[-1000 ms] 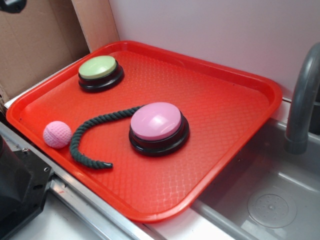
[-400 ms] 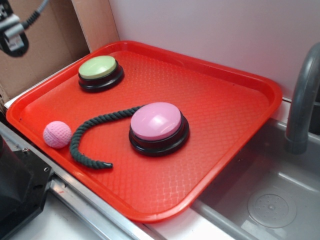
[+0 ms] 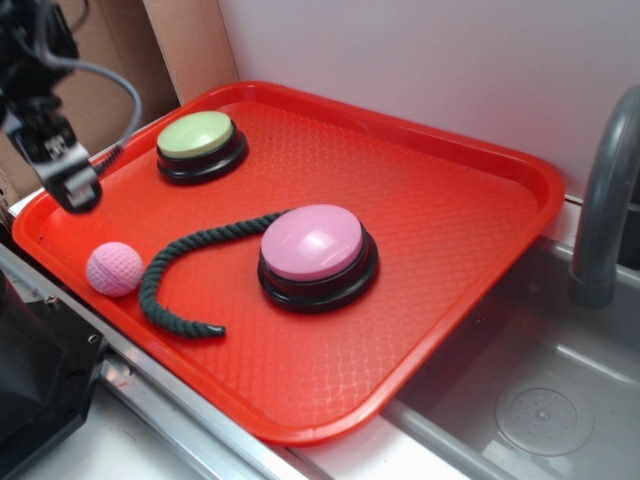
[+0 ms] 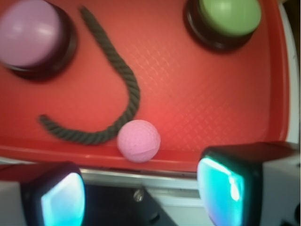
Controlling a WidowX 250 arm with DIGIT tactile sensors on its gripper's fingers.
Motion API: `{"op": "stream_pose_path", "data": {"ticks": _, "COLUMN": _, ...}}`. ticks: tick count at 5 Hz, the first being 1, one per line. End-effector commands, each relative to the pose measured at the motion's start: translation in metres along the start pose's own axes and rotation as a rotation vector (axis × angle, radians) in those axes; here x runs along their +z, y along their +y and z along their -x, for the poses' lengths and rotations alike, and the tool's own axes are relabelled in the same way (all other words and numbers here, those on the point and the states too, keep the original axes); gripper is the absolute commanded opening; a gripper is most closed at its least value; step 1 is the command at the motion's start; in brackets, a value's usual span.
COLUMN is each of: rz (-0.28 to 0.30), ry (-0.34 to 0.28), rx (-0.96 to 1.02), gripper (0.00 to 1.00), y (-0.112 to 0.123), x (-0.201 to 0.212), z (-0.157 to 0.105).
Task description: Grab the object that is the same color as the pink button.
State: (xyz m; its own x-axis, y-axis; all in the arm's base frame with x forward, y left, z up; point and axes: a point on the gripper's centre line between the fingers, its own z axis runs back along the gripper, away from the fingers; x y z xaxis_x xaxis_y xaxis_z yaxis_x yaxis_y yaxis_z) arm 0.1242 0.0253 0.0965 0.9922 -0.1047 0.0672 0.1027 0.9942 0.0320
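Wrist view: small pink ball sits on the red tray, right against the tray's near rim, touching the bend of the dark green rope. Gripper is wide open and empty; its two fingers frame the bottom of the view, one on each side, with the ball roughly centred in the gap but beyond them, not yet between the pads.

Exterior view: gripper hangs above the tray's left edge, near the ball but clearly higher. Ball touches nothing else except maybe the rope; contact is hard to tell from here.

Handling guess: ball looks light, dimpled like a practice golf ball, maybe foam, so slightly soft and grippy. Round, so it will roll if nudged. Best hold is across the widest middle, pads on opposite sides.

In the way: tray rim right beside the ball may block one finger; rope on the other side could get pinched along with it. Pink button sits past the rope from the ball, green-topped button near the tray's far left corner; both well apart, no obstruction.
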Motion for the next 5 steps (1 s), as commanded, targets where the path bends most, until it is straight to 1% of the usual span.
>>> {"op": "stream_pose_path", "data": {"ticks": 1, "rz": -0.028, "ry": 0.025, "rx": 0.026, "gripper": 1.00, "y": 0.008, "x": -0.045, "z": -0.004}}
{"op": "stream_pose_path", "data": {"ticks": 2, "rz": -0.060, "ry": 0.075, "rx": 0.028, "gripper": 1.00, "y": 0.010, "x": -0.058, "z": 0.001}}
{"op": "stream_pose_path", "data": {"ticks": 3, "rz": -0.092, "ry": 0.106, "rx": 0.062, "gripper": 1.00, "y": 0.014, "x": -0.066, "z": 0.007}}
{"op": "stream_pose_path", "data": {"ticks": 4, "rz": -0.101, "ry": 0.134, "rx": 0.061, "gripper": 0.00, "y": 0.018, "x": -0.070, "z": 0.010}}
{"op": "stream_pose_path", "data": {"ticks": 5, "rz": -0.098, "ry": 0.119, "rx": 0.064, "gripper": 0.00, "y": 0.017, "x": -0.068, "z": 0.008}}
